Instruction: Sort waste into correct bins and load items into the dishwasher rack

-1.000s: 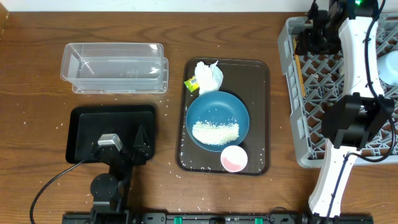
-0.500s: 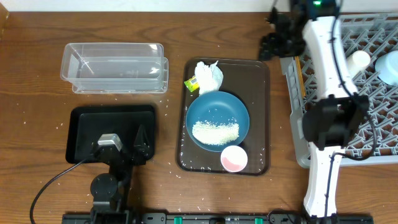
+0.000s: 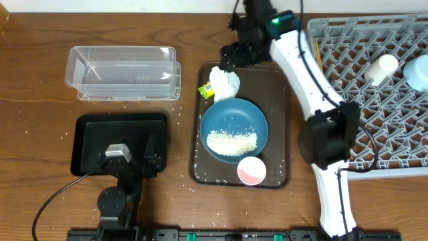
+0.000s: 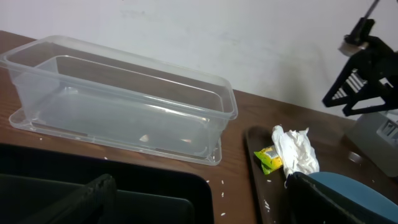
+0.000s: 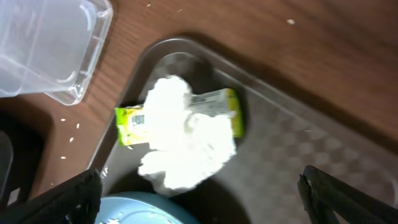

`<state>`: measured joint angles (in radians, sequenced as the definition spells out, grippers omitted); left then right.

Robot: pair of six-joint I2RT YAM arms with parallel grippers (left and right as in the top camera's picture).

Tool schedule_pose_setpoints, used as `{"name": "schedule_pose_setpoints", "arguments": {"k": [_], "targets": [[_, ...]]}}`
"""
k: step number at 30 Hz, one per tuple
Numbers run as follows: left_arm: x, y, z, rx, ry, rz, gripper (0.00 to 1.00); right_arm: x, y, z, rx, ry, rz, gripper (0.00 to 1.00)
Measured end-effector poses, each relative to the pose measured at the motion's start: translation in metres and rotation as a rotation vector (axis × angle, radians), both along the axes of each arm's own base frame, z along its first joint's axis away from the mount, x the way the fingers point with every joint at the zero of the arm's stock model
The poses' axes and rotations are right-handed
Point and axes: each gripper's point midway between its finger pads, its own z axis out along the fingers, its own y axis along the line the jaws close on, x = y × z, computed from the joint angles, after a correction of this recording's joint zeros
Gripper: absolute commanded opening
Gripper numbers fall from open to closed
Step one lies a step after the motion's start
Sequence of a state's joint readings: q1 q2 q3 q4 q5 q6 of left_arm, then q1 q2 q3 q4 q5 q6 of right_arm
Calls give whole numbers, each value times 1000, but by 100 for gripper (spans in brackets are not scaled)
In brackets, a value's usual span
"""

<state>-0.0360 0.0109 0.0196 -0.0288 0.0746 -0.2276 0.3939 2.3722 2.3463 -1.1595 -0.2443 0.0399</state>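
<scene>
Wooden table (image 3: 40, 20); overhead and left wrist show rack (image 3: 394, 120); wrist views show left hand (image 4: 196, 186), right hand (image 5: 199, 183) spread apart.

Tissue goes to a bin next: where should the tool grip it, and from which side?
Pinch the crumpled tissue across its raised middle, coming straight down from above. It lies heaped over the wrapper on the brown tray, so a low pinch might catch both.
</scene>
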Motion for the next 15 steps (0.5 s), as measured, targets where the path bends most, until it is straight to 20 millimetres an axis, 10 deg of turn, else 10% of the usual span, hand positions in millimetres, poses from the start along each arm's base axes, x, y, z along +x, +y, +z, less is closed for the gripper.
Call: {"name": "schedule_pose_setpoints", "arguments": {"k": [15], "targets": [[0, 0, 0, 0, 0, 0, 90, 2, -61, 19, -113, 31, -221, 99]]}}
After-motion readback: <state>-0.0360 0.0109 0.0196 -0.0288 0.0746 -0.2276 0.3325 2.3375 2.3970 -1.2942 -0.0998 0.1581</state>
